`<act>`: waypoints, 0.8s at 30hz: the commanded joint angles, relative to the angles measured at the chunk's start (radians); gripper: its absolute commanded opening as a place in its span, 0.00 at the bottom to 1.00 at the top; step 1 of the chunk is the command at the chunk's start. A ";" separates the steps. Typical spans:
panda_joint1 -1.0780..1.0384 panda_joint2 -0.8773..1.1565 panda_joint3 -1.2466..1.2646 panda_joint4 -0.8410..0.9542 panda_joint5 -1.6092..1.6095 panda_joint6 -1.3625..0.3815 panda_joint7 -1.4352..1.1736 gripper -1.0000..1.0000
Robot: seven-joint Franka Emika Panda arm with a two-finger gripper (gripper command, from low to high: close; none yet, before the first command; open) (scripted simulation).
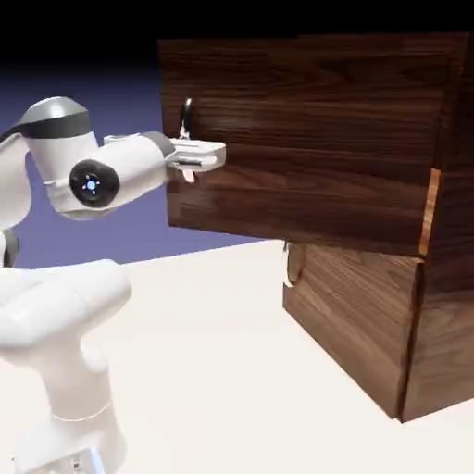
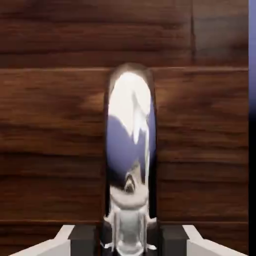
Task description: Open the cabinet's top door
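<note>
Cabinet (image 1: 370,305) stands at the right on the worktop (image 1: 213,370); its top door (image 1: 305,139) is swung well out toward the arm, clear of the lower panel (image 1: 347,315). Fingers (image 2: 129,240) are closed on the door's silver handle (image 2: 130,145). Judged largely done; little further swing appears left.

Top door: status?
Gripper shut on the handle. Top door swung out from the cabinet. Nothing blocking.
</note>
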 commanded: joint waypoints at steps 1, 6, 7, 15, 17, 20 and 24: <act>-0.003 0.034 -0.036 0.008 -0.038 -0.027 -0.025 0.00; 0.004 0.215 -0.194 0.068 -0.221 -0.137 -0.149 0.00; 0.009 0.252 -0.221 0.083 -0.255 -0.156 -0.172 0.00; 0.093 0.542 -0.411 0.235 -0.495 -0.292 -0.345 0.00; 0.125 0.614 -0.455 0.283 -0.549 -0.326 -0.385 0.00; 0.180 0.723 -0.522 0.362 -0.623 -0.379 -0.443 0.00; 0.264 0.868 -0.612 0.480 -0.710 -0.459 -0.519 0.00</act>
